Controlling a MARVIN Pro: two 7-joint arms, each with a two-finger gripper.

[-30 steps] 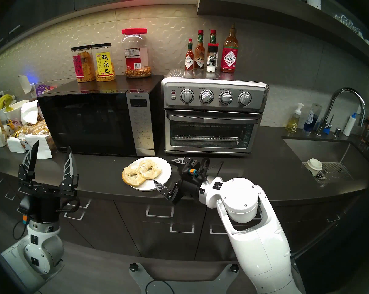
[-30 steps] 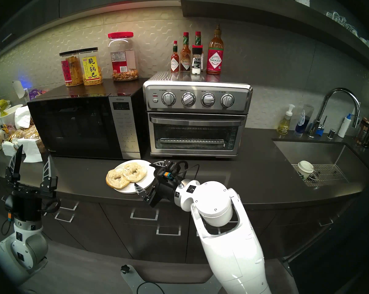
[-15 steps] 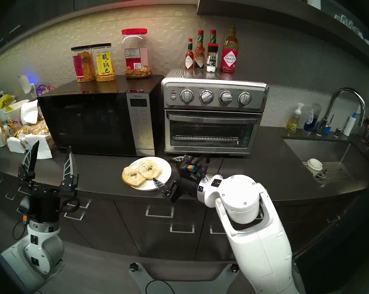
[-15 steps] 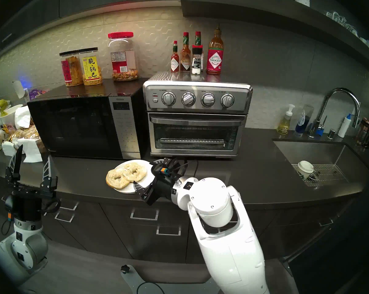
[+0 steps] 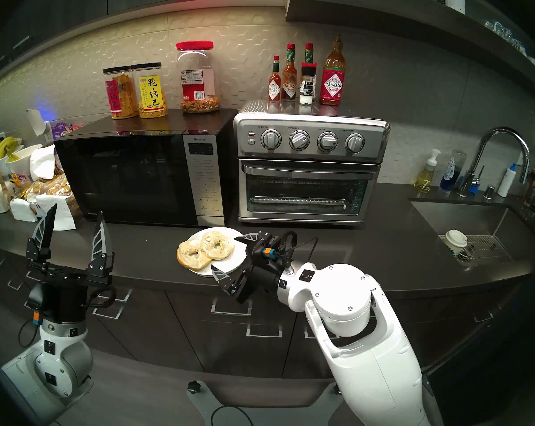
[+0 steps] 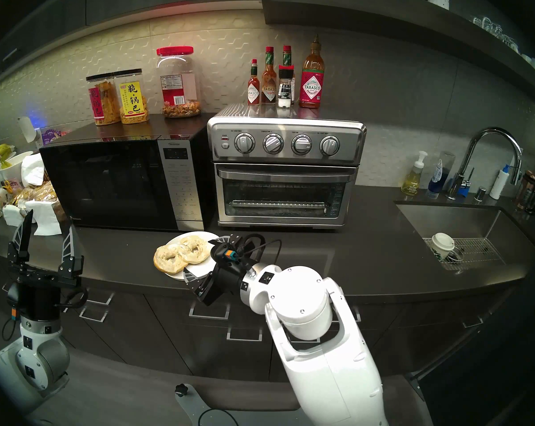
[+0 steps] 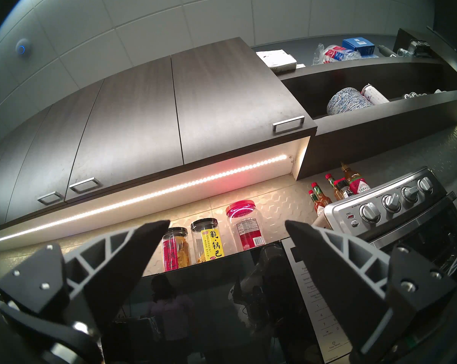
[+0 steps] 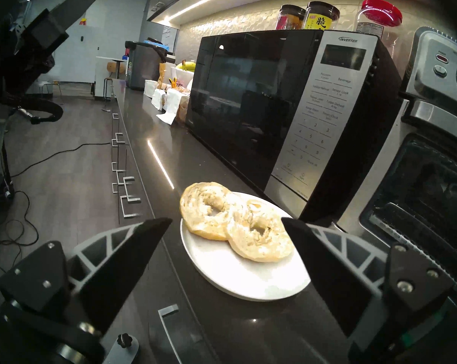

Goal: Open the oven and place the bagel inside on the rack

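Head views show that the right tool [image 5: 228, 254] has been drawn back toward the robot and toward its left over the last second, so that the plate [image 5: 239, 256] is now straddled more squarely; its fingers are spread wide with nothing between them. In the right wrist view the bagel [image 8: 235, 224] is seen just ahead of the tool, its two halves lying overlapped and cut faces up on the plate, untouched by either fingertip. The oven [image 5: 309, 167] stands beyond and to the right of that tool, with its door seen shut and the rack [image 5: 297, 200] visible through the glass. The left tool [image 5: 74, 222] is held raised and pointing upward, well to the left of the bagel, fingers apart and empty, unmoved.

The shift is judged to be a lining-up on the bagel, although the door has not yet been opened. If the bagel is taken first, the handle would be left to the left tool, which is parked far from it.
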